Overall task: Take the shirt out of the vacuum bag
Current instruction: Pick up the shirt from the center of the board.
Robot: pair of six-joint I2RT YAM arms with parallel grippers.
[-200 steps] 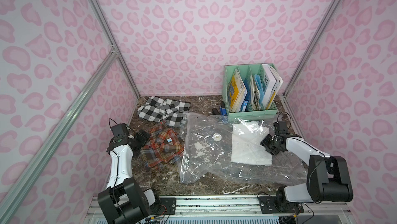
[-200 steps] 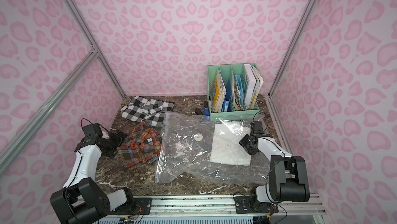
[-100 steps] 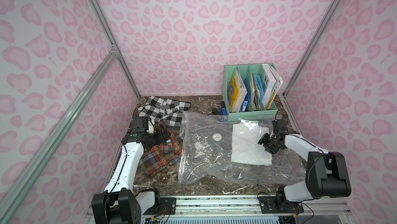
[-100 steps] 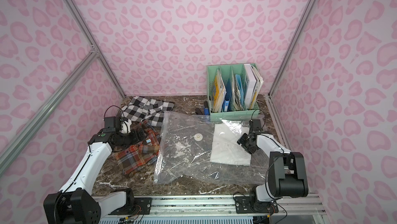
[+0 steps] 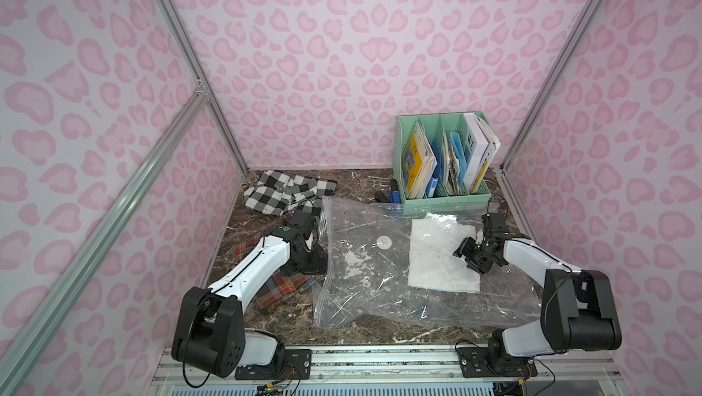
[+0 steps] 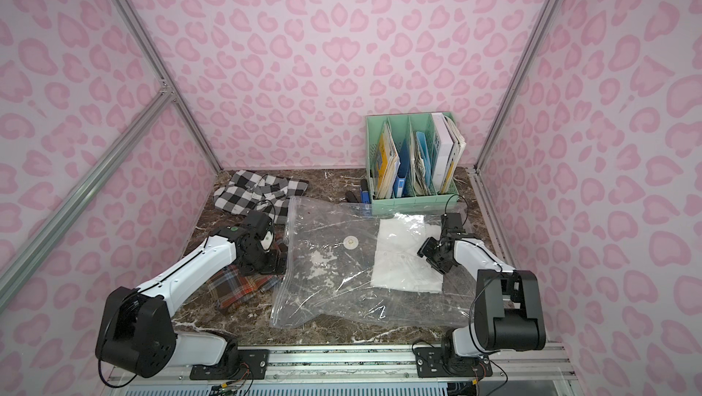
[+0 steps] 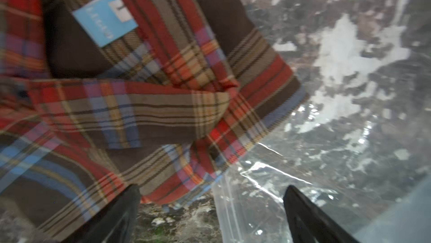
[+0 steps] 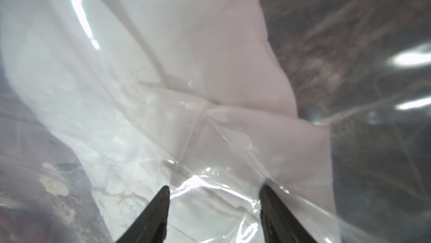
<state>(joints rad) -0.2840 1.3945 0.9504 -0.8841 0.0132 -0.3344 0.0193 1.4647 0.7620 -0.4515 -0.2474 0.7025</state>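
Marble, dark brown with white veins, forms the tabletop [image 5: 357,183]. It is boxed in on three sides by walls [image 5: 342,52] printed with pink leopard spots and braced by silver metal bars [image 5: 114,215]. A metal rail [image 5: 380,360] runs along the front edge and carries both arm bases. At the back right stands a green file box [image 5: 444,200] stuffed with books and folders. At the back left lies a crumpled black-and-white checked cloth [image 5: 281,192].

The vacuum bag [image 5: 361,272] is spread flat over the middle and right of the table, with its round white valve [image 5: 384,241] facing up and its zip edge toward the left. The white shirt [image 5: 437,265] lies folded inside the bag, in the right half, under the clear film. A plaid shirt [image 5: 281,287] in red, brown and blue lies outside, against the bag's left edge.

The left arm reaches forward from the front left corner across the plaid shirt, its wrist bent down. The left claw [image 7: 212,187] hangs over the spot where plaid cloth meets the bag's edge, jaws wide apart and holding nothing. The right arm folds at its elbow and stretches inward, low over the bag. The right claw [image 8: 214,187] points at the white shirt's right edge, jaws apart, with crinkled film lying between the tips. Whether the tips touch the film I cannot tell.
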